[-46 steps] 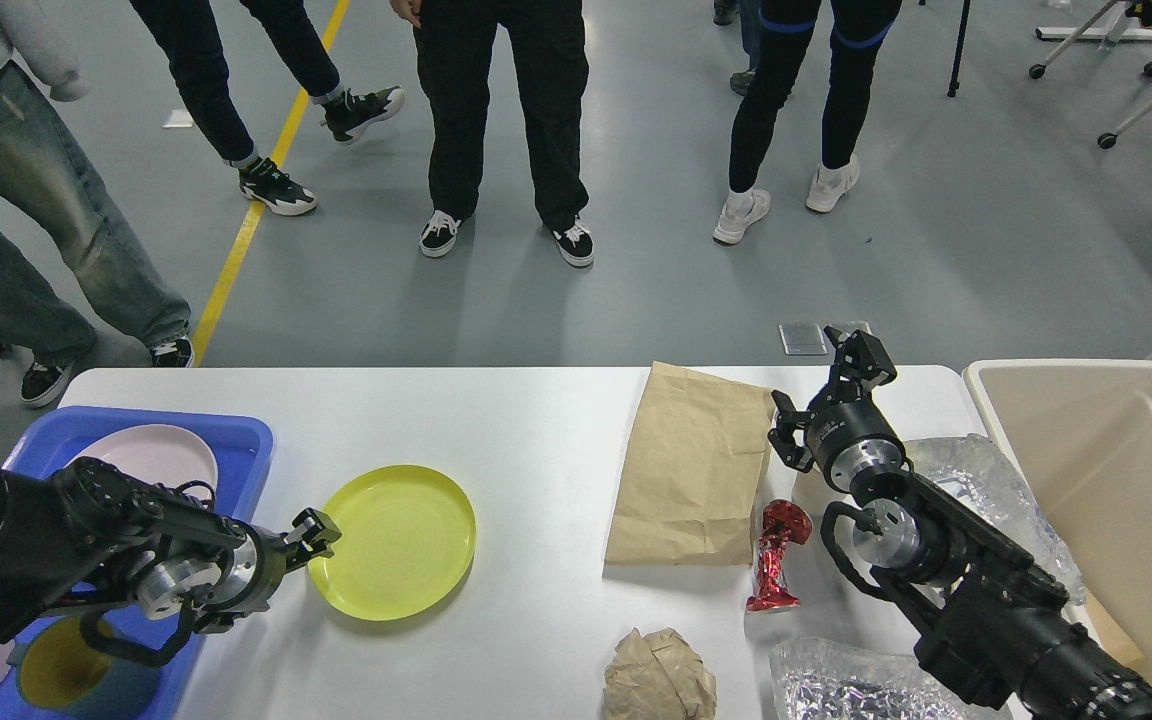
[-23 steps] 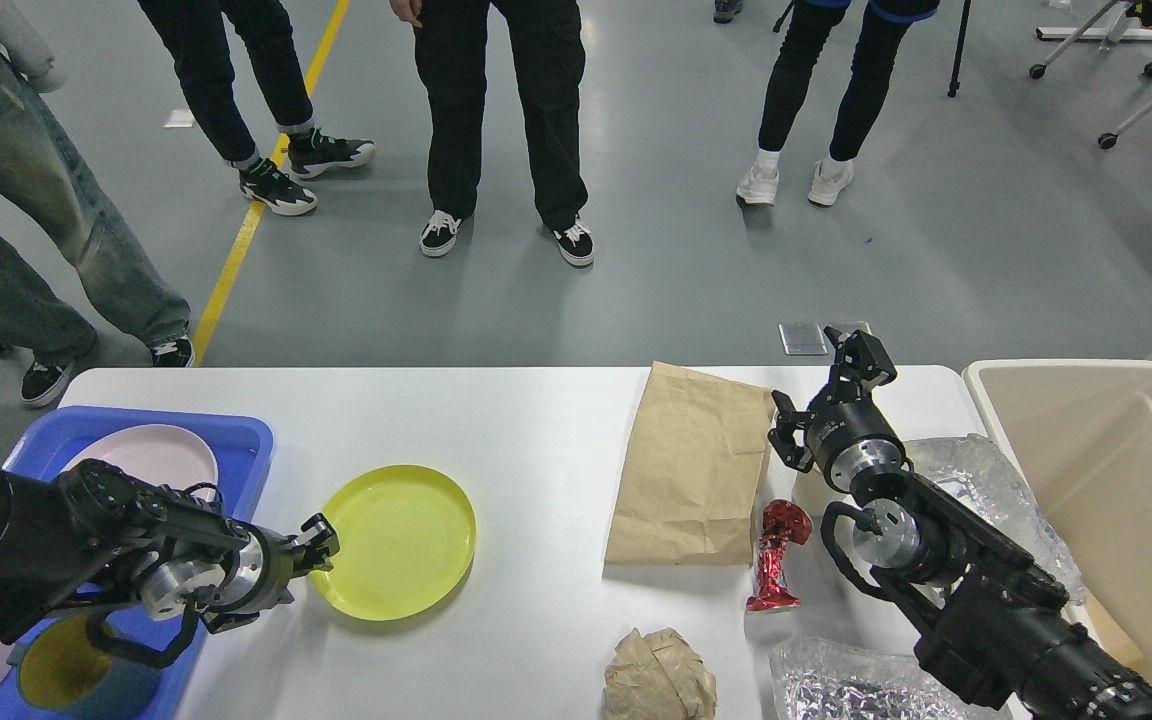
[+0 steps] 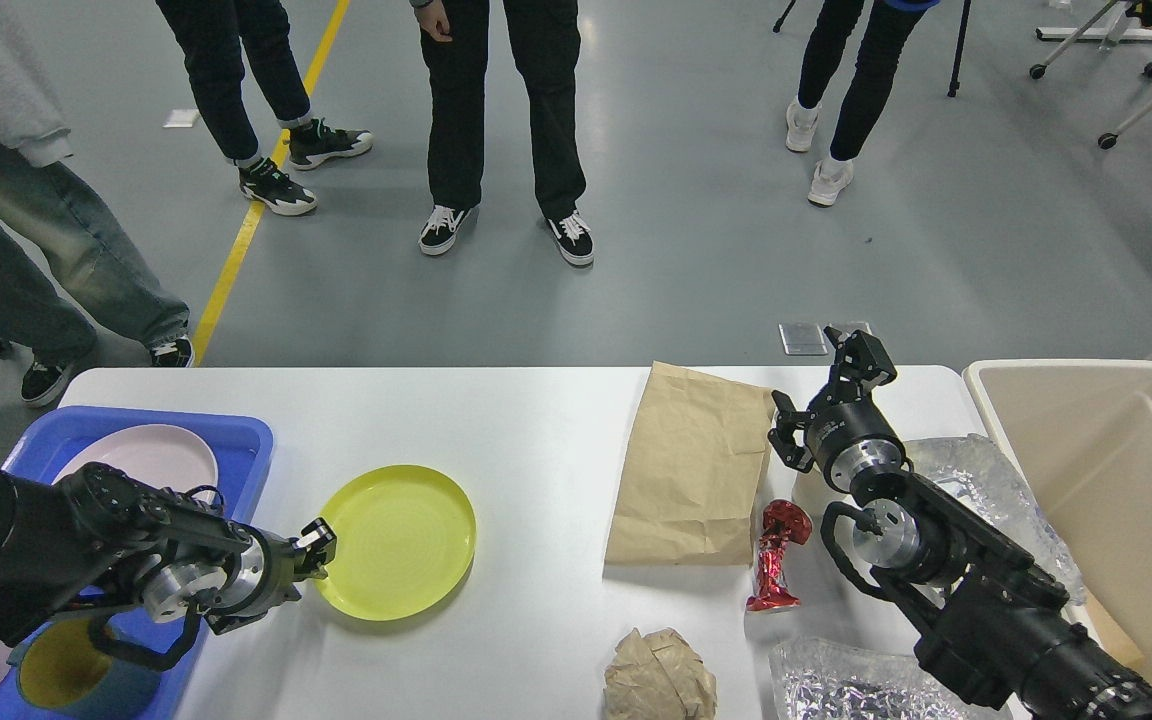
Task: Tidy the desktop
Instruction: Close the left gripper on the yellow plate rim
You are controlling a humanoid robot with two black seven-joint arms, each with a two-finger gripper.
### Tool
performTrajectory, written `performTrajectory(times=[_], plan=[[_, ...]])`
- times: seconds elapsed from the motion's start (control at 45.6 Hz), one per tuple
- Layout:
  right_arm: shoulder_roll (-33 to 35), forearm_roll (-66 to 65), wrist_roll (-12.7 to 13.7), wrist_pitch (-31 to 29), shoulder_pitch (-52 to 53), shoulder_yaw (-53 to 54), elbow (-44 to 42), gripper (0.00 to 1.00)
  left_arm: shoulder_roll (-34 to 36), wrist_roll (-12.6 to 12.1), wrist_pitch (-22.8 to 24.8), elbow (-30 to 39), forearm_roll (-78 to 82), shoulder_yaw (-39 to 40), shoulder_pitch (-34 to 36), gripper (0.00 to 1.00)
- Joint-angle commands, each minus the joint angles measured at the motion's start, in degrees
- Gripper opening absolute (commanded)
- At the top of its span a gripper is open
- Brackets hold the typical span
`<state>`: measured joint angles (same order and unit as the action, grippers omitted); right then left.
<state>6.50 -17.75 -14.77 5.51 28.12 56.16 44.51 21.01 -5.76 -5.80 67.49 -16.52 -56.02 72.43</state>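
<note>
The desktop (image 3: 536,430) is a large white rectangular tabletop with rounded far corners and a smooth matte surface, lying flat across the lower half of the frame, cluttered with items.

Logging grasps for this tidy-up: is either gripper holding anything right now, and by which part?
The left gripper is at the near-left rim of the yellow plate, but a closed grip cannot be told. The right gripper holds nothing.
</note>
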Motion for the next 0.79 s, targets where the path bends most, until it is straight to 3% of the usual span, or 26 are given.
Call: performTrajectory(times=[0.0, 0.438, 0.767], plan=[[0.0, 0.0, 0.0, -0.1, 0.0, 0.0, 0.0, 1.00, -0.1, -0.1, 0.0, 0.0, 0.0, 0.0, 0.0, 0.32], [0.0, 0.0, 0.0, -0.1, 0.0, 0.0, 0.0, 1.00, -0.3, -0.1, -0.1, -0.4, 0.0, 0.0, -0.1, 0.30], [0.0, 0.0, 0.0, 0.0, 0.0, 0.0, 0.0, 1.00, -0.3, -0.6, -0.2, -0.5, 0.1, 0.0, -0.3, 0.19]])
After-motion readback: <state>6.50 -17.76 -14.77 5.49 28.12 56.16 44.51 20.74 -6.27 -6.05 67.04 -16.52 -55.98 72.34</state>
